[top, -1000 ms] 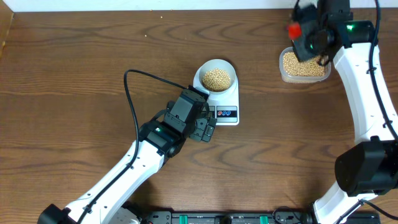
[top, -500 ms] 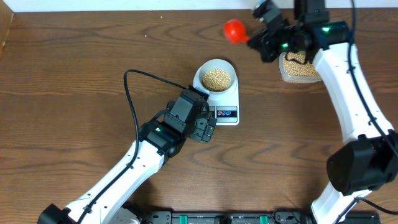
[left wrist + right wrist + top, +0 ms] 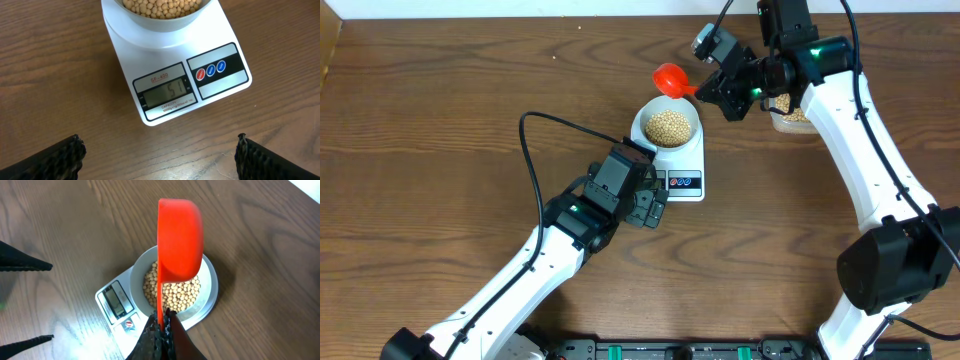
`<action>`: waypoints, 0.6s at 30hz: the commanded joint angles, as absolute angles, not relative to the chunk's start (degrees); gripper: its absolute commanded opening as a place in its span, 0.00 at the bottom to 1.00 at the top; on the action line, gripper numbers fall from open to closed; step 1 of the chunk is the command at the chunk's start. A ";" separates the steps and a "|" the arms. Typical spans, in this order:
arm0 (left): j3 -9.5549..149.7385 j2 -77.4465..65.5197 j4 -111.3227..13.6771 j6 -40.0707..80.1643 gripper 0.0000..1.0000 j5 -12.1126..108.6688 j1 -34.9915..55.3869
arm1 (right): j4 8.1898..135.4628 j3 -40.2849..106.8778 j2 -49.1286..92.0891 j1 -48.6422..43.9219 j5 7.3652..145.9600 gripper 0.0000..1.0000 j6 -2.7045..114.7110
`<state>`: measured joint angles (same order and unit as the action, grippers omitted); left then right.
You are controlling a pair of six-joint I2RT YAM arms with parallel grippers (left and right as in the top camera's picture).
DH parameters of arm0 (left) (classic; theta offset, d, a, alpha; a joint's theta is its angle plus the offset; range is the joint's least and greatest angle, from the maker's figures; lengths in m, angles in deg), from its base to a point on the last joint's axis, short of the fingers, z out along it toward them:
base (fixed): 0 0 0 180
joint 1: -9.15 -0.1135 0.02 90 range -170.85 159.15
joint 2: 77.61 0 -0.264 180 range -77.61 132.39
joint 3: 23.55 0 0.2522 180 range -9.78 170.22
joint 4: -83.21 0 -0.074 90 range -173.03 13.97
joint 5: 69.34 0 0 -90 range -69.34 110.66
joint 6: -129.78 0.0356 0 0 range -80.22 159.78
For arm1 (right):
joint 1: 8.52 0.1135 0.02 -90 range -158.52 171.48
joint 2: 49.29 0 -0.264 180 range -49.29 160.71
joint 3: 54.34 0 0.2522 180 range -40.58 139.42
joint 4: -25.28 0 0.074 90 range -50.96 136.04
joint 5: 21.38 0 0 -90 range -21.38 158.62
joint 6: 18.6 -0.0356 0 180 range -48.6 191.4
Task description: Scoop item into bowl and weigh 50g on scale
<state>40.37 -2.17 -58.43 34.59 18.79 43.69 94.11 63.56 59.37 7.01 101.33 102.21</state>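
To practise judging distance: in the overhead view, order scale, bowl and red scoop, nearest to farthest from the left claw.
1. scale, beside the left claw
2. bowl, on the scale
3. red scoop, held beyond the bowl

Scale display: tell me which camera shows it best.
Left wrist. The display faces the camera and reads 51. Overhead shows the scale too small to read; the right wrist view shows the display slanted, digits illegible.

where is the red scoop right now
In the overhead view the red scoop is upper middle, held by the right gripper, at the far rim of the bowl on the scale.
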 commanded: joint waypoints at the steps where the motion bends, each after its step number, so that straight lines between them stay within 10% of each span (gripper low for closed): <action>1: 39.78 -2.02 -58.45 34.55 0.98 18.27 43.41 | 94.11 61.98 59.61 7.33 100.61 0.01 103.89; 18: 39.78 -2.00 -58.45 34.53 0.98 18.27 43.41 | 87.68 55.54 59.61 7.33 99.49 0.01 104.92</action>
